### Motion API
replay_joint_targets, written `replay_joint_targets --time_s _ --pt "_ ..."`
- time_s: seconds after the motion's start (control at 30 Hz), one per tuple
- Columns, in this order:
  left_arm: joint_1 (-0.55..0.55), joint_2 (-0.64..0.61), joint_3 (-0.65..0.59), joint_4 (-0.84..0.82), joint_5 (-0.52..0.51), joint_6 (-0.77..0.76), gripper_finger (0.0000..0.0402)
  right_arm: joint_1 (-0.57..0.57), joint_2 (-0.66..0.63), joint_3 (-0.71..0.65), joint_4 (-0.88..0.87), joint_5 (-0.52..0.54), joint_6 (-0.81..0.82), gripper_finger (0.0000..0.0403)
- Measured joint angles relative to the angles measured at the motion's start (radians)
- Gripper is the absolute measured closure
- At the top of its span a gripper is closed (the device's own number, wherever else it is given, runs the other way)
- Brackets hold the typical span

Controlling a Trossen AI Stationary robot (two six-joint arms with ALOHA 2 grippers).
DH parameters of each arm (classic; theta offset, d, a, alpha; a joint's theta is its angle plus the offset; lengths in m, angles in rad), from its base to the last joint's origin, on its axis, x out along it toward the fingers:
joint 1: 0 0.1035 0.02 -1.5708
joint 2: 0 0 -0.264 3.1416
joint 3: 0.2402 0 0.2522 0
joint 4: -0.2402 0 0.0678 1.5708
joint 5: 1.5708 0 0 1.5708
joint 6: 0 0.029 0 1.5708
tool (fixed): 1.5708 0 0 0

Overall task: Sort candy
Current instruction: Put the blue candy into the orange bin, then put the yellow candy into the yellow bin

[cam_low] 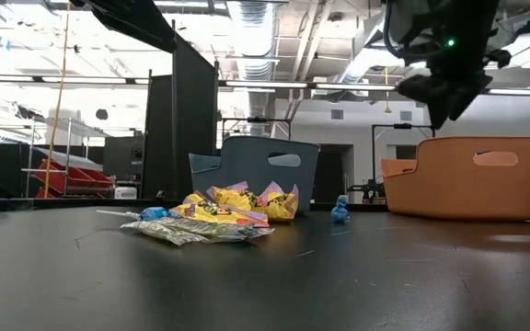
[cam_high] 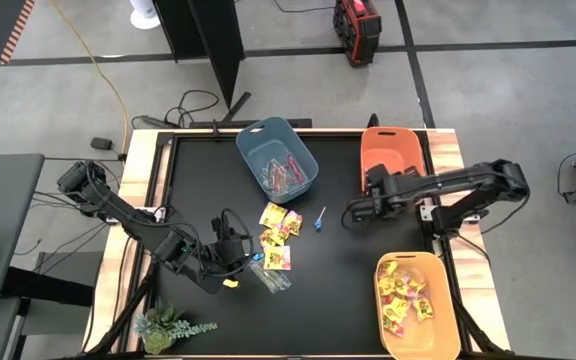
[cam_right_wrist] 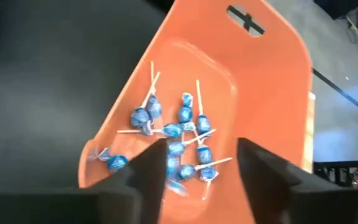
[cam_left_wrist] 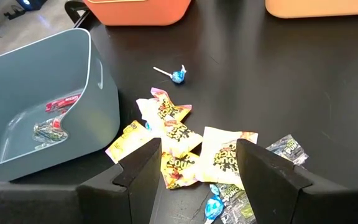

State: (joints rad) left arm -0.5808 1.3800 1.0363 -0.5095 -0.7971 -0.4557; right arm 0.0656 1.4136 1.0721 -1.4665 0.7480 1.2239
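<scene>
While both claws gape empty, yellow packets (cam_high: 280, 222) litter the black table (cam_high: 348, 290) above grey concrete floor (cam_high: 508, 90).

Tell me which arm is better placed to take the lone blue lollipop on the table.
Probably the right. Its open, empty hand hovers over the edge of the orange bin. The left hand, also open, sits farther off, with the yellow packets between.
</scene>
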Motion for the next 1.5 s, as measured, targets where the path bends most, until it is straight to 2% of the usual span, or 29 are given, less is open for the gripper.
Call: replay_joint_targets --time_s 0.1,0.23,0.3,0.43,0.57,0.67,0.83,0.97,1.1,1.2,1.5 --pt "0.0 0.0 0.0 0.0 0.0 0.001 0.0201 -0.005 0.0 -0.02 0.036 0.0 -0.03 0.0141" --pt "0.0 0.0 0.0 0.0 0.0 0.002 0.0201 0.026 0.0 -0.02 0.116 0.032 -0.133 0.0115" --pt "0.0 0.0 0.0 0.0 0.0 0.002 0.0201 0.066 0.0 -0.02 0.233 0.036 -0.233 0.0113" --pt "0.0 0.0 0.0 0.0 0.0 0.006 0.0201 0.159 0.0 -0.019 0.573 0.031 -0.517 0.0112" --pt "0.0 0.0 0.0 0.0 0.0 0.005 0.0201 0.242 0.0 -0.019 0.89 -0.046 -0.759 0.0112" --pt "0.0 0.0 0.0 0.0 0.0 0.001 0.0201 0.283 0.014 -0.018 1.021 -0.108 -0.846 0.0112" --pt "0.0 0.0 0.0 0.003 0.0 -0.006 0.0201 0.311 0.091 -0.017 1.068 -0.176 -0.885 0.0113" --pt "0.0 0.0 0.0 0.004 0.0 -0.007 0.0201 0.322 0.194 -0.019 1.096 -0.179 -0.916 0.0113" --pt "0.0 0.012 0.0 0.005 -0.001 -0.002 0.0201 0.314 0.278 -0.019 1.224 -0.193 -0.951 0.0113" --pt "0.006 0.014 0.0 0.001 0.001 0.003 0.0201 0.295 0.341 0.002 1.328 -0.287 -1.002 0.0113" --pt "0.019 0.014 0.0 -0.002 0.005 0.001 0.0201 0.252 0.522 0.131 1.337 -0.408 -1.05 0.0113"
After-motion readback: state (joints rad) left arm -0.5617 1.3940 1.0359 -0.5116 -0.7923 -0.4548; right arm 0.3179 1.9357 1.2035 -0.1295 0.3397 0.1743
